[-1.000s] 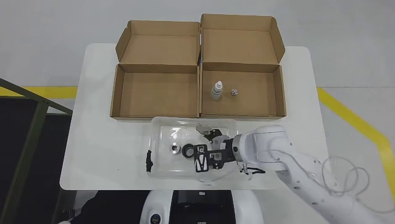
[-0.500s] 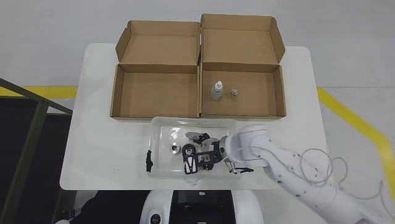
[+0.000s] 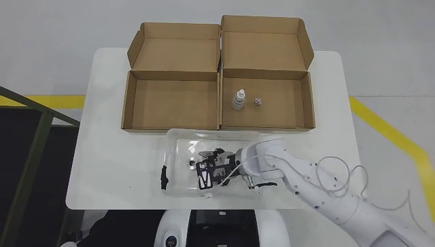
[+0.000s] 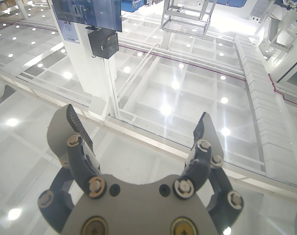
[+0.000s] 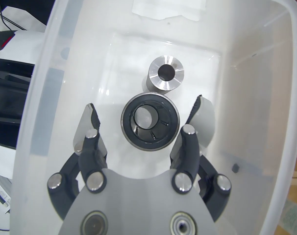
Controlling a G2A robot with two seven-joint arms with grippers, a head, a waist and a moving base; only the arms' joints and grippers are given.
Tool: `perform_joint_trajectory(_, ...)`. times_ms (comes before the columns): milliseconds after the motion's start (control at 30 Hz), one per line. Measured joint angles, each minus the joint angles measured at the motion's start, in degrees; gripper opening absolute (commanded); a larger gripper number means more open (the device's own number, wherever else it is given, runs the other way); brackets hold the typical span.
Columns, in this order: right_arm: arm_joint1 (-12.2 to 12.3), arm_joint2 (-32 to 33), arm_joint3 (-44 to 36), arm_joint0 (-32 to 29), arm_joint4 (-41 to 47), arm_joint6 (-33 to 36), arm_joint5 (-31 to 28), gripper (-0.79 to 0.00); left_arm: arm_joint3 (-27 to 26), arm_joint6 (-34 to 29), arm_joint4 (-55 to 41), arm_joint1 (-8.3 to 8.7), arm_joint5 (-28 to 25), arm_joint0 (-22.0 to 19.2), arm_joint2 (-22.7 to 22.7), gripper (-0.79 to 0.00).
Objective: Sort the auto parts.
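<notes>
White bench (image 3: 109, 172), clear plastic bin (image 5: 33, 103) at its near edge: right tool (image 5: 145, 102) released, jaws straddling the black linear bearing (image 5: 150, 125), which stands bore-up on the bin floor, steel sleeve (image 5: 166, 75) just beyond it.

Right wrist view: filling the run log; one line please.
right tool open | over black bearing, clear bin | steel bushing beside | left tool open

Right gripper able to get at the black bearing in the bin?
Probably yes: the right gripper is open, straddling the black bearing inside the bin, nothing between; the steel bushing sits beyond its fingertips.
</notes>
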Motion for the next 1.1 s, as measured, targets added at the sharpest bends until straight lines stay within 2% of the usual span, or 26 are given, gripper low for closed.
perform_joint_trajectory(33, -0.09, -0.06, 0.2, 0.13, 0.15, 0.0, -0.06, -0.292, 0.0, 0.0, 0.0, 0.0, 0.0, 0.0, 0.0, 0.0)
perform_joint_trajectory(100, -0.29, -0.18, 0.6, 0.35, 0.5, 0.02, -0.18, -0.397, 0.0, 0.0, 0.0, 0.0, 0.0, 0.0, 0.0, 0.0)
perform_joint_trajectory(200, -0.5, -0.2, 1.0, 0.6, 0.88, 0.05, -0.28, -0.459, 0.0, 0.0, 0.0, 0.0, 0.0, 0.0, 0.0, 0.0)
perform_joint_trajectory(300, -0.62, 0.03, 1.36, 0.8, 1.48, -0.01, -0.64, -0.619, 0.0, 0.0, 0.0, 0.0, 0.0, 0.0, 0.0, 0.0)
perform_joint_trajectory(367, -0.62, 0.32, 1.33, 0.91, 1.88, 0.15, -0.97, -0.757, 0.0, 0.0, 0.0, 0.0, 0.0, 0.0, 0.0, 0.0)
perform_joint_trajectory(400, -0.61, 0.46, 1.17, 0.92, 2.07, 0.23, -1.13, -0.785, 0.0, 0.0, 0.0, 0.0, 0.0, 0.0, 0.0, 0.0)
perform_joint_trajectory(733, 0.47, 3.52, -3.24, -0.49, 5.28, 0.8, -3.9, -0.785, 0.0, 0.0, 0.0, 0.0, 0.0, 0.0, 0.0, 0.0)
perform_joint_trajectory(1100, 2.8, 10.72, -10.37, -3.13, 10.58, 0.21, -6.9, -0.785, 0.0, 0.0, 0.0, 0.0, 0.0, 0.0, 0.0, 0.0)
